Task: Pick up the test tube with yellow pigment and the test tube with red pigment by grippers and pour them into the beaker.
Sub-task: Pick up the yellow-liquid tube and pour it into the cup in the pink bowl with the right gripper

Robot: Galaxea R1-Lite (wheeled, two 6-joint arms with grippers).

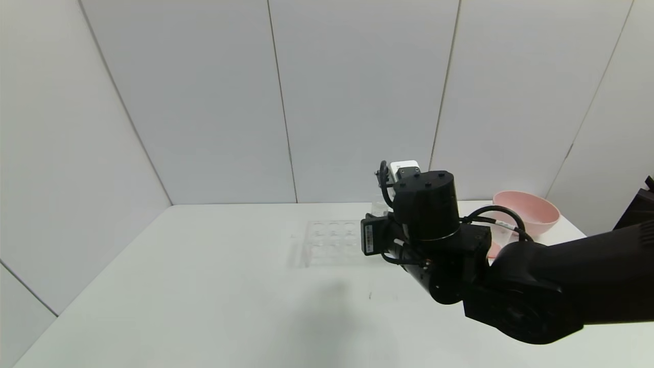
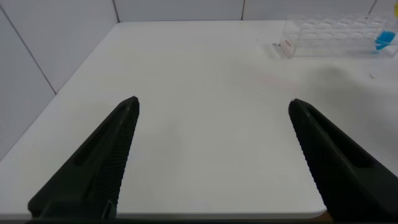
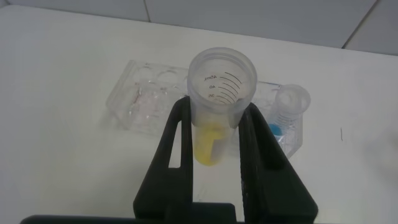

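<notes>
A white desk (image 1: 204,286) stands against pale wall panels. The right arm reaches in from the desk's right edge toward the middle of the desk, near the back edge. Its right end effector (image 3: 214,134) is closed around the test tube with yellow pigment (image 3: 219,102), a clear tube with printed graduation marks; the open mouth faces the wrist camera and the yellow tip (image 3: 208,146) shows between the two black fingers. The held tube is above a clear plastic rack (image 3: 146,99) with rows of round wells. A second clear tube with a blue tip (image 3: 287,112) stands in the rack just beside the end effector. In the head view the arm hides the tube. A pink bowl (image 1: 529,210) sits near the desk's back right corner. The left end effector (image 2: 214,155) hangs over the bare front left part of the desk, fingers spread wide and holding nothing, well apart from the rack.
</notes>
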